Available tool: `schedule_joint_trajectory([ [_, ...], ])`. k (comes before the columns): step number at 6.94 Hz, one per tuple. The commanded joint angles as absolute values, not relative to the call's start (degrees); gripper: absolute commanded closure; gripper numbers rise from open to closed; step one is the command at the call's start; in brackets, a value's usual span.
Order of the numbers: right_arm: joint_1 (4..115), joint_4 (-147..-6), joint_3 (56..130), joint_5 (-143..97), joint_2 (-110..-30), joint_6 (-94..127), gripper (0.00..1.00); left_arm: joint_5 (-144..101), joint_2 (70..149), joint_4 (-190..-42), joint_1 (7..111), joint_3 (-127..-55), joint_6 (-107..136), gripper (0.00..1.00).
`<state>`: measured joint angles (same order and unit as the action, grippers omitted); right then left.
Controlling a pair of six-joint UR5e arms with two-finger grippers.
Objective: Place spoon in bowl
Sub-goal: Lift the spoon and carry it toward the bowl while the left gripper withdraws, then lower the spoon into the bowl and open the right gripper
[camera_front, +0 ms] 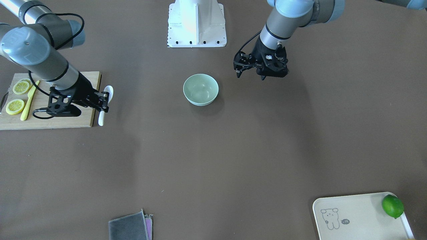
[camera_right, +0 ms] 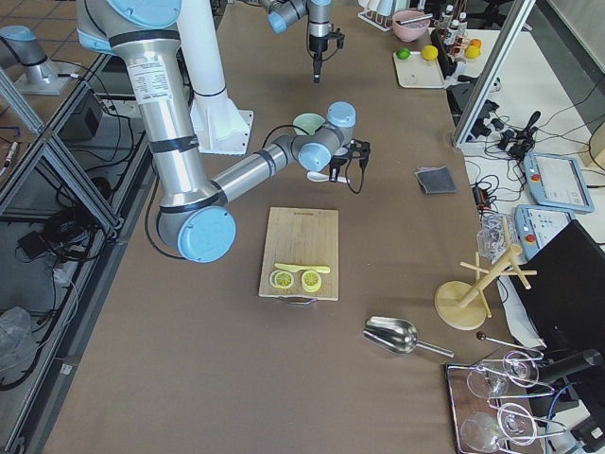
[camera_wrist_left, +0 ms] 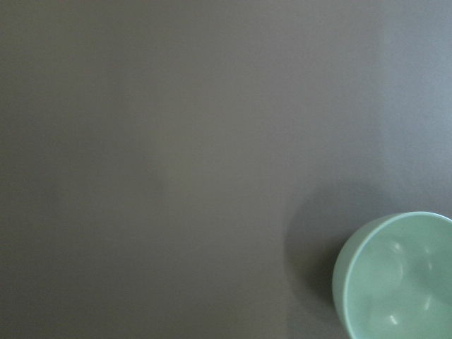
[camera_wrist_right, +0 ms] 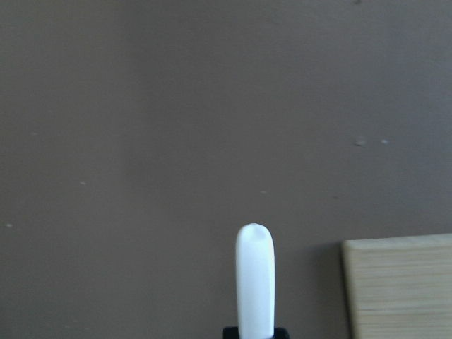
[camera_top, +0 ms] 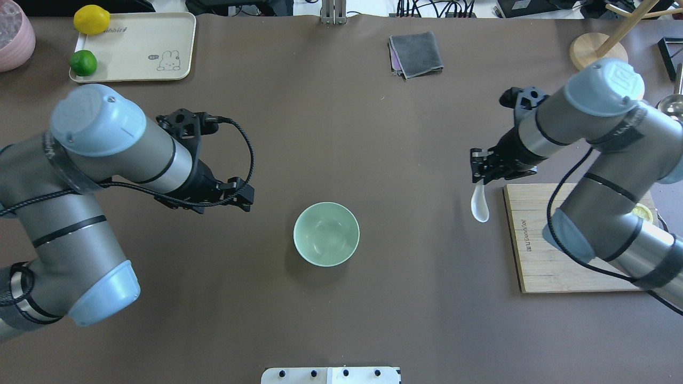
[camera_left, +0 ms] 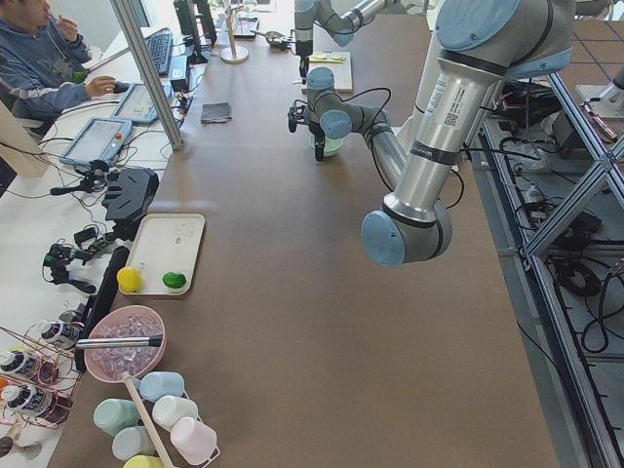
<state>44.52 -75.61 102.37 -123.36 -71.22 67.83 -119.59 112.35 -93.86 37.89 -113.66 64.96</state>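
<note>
The pale mint-green bowl (camera_top: 326, 233) stands empty at the table's middle; it also shows in the front view (camera_front: 200, 89) and at the lower right of the left wrist view (camera_wrist_left: 395, 279). My right gripper (camera_top: 479, 172) is shut on the white spoon (camera_top: 479, 205) at its handle, beside the wooden cutting board's edge and well to the right of the bowl. In the front view the spoon (camera_front: 108, 91) sticks out on both sides of the right gripper (camera_front: 104, 101). The handle end shows in the right wrist view (camera_wrist_right: 254, 282). My left gripper (camera_top: 245, 196) hovers open and empty left of the bowl.
The wooden cutting board (camera_front: 76, 120) holds lemon slices (camera_front: 15, 106) and a yellow plastic knife (camera_front: 28, 100). A cream tray (camera_top: 133, 48) with a lime (camera_top: 84, 62) and a lemon (camera_top: 92, 19) sits far left. A grey cloth (camera_top: 415, 53) lies at the far edge.
</note>
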Motion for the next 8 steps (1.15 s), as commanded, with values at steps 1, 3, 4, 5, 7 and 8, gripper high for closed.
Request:
schedule_joint_trajectory([
  [1, 36.9, -78.7, 101.7, -117.2, -61.2, 79.2, 1.0, -124.7, 106.5, -94.0, 44.6, -114.6, 54.1, 0.05],
  [3, 31.0, -80.9, 99.0, -110.6, -53.6, 86.3, 1.0, -129.1, 103.6, -94.0, 50.0, -114.1, 46.7, 0.04],
  [4, 29.5, -80.9, 95.5, -108.7, -50.2, 88.7, 1.0, -129.1, 103.6, -94.0, 50.4, -113.9, 46.1, 0.04],
  [5, 28.5, -80.8, 94.3, -106.8, -49.0, 88.8, 1.0, -129.1, 104.1, -94.0, 50.1, -113.7, 46.3, 0.04],
  [7, 27.5, -80.8, 94.2, -103.3, -48.7, 92.1, 0.02, -129.1, 104.2, -94.0, 50.1, -113.6, 46.5, 0.04],
  [8, 26.8, -80.8, 94.2, -101.2, -49.2, 91.4, 0.0, -129.1, 104.2, -94.0, 50.1, -113.0, 46.1, 0.04],
])
